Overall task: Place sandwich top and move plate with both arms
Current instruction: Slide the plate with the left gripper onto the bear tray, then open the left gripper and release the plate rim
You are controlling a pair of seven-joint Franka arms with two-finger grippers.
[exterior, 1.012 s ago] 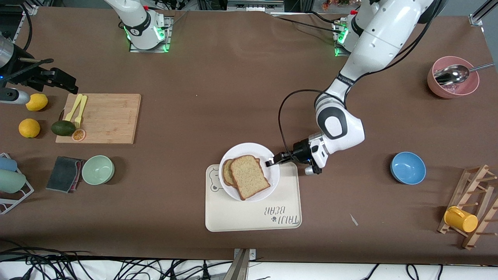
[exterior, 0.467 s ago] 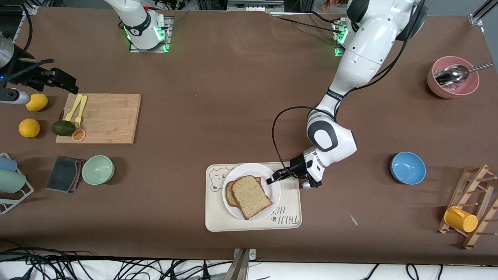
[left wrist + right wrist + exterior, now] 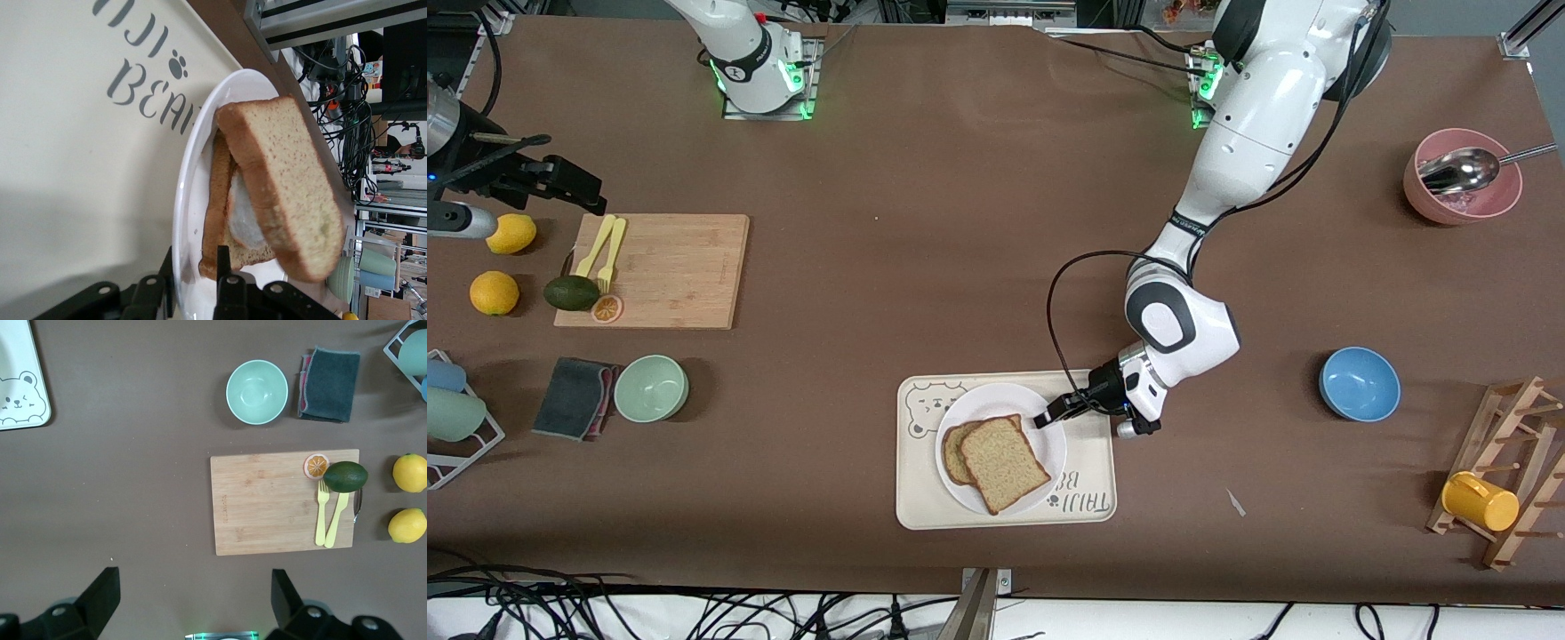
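Note:
The sandwich top (image 3: 1005,462) lies askew on the egg slice (image 3: 953,449) on the white plate (image 3: 1040,444), which rests on the cream bear tray (image 3: 925,502). My left gripper (image 3: 1049,413) is opening on the plate's rim at the side toward the left arm's end. In the left wrist view, my gripper (image 3: 195,280) has one finger under the rim and one on top; the top slice (image 3: 287,193) overhangs the egg slice (image 3: 217,220) on the plate (image 3: 190,200). My right gripper (image 3: 193,607) waits open and empty, high over bare table between its base and the cutting board.
The wooden cutting board (image 3: 667,267) holds yellow cutlery, an avocado and an orange slice. A green bowl (image 3: 650,388) and dark folded cloth lie nearer the front camera. A blue bowl (image 3: 1359,382), pink bowl with spoon (image 3: 1463,178) and cup rack (image 3: 1494,480) stand toward the left arm's end.
My left gripper has drawn the plate with the sandwich toward the front camera, from half off the tray's edge to fully on it. The right arm has not moved.

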